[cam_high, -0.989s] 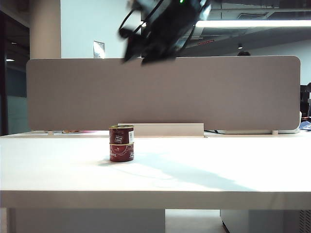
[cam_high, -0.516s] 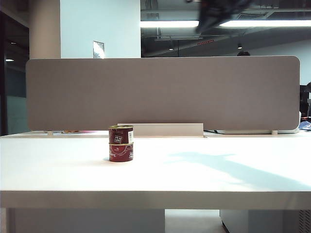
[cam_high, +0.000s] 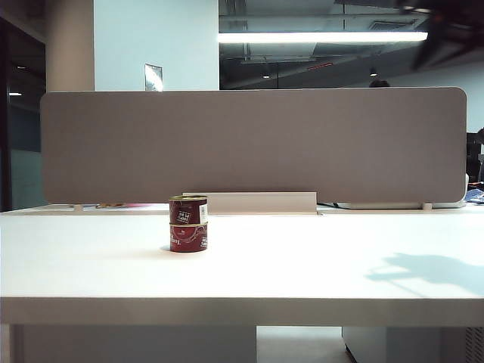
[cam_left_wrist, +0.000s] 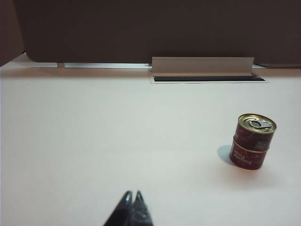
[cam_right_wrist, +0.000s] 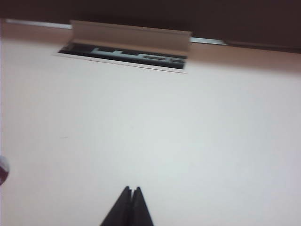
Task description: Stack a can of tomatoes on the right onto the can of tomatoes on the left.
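White counter [cam_high: 318, 265] carries two tomato cans [cam_high: 188, 223] stacked upright — left gripper [cam_left_wrist: 132, 197] and right gripper [cam_right_wrist: 130, 190], jaws pressed together, hold nothing.

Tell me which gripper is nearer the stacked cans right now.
Probably the left, though it's close. The left gripper, shut, hovers with the stacked cans fully in its view. The right gripper, shut, sees only the stack's edge.

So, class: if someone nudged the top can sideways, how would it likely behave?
The top can sits squarely on the bottom can, so it would probably slide off rather than tip. Being short and wide, it looks stable. Its metal rim seems slippery.
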Action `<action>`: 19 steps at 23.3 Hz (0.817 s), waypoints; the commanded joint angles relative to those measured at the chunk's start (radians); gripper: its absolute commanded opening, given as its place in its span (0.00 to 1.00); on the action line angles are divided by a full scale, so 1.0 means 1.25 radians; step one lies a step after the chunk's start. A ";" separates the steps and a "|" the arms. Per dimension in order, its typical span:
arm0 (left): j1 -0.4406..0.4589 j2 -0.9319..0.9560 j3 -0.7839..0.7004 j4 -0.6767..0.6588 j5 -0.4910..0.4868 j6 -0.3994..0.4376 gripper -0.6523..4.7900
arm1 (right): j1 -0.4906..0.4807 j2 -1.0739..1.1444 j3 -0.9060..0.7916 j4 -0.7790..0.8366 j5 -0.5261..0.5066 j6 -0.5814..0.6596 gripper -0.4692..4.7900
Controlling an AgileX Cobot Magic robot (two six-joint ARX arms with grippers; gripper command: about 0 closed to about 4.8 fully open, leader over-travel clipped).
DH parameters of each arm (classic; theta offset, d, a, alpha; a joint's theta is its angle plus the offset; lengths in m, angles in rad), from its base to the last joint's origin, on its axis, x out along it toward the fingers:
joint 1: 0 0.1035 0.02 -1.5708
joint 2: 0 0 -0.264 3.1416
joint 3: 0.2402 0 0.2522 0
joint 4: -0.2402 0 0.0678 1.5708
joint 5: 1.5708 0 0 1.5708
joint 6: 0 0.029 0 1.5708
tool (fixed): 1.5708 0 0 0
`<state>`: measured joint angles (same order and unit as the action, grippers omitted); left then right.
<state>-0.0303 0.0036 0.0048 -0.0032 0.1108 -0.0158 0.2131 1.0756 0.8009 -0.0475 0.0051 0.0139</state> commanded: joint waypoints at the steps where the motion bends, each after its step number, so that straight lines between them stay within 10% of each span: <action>1: 0.001 0.000 0.002 0.009 -0.002 0.001 0.11 | 0.002 -0.084 -0.096 0.062 0.070 0.015 0.08; 19: 0.001 0.000 0.002 0.008 0.001 0.001 0.11 | 0.002 -0.607 -0.518 -0.009 0.162 0.113 0.08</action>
<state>-0.0303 0.0032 0.0048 -0.0032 0.1116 -0.0158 0.2146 0.3332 0.1623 -0.0483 0.2024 0.1478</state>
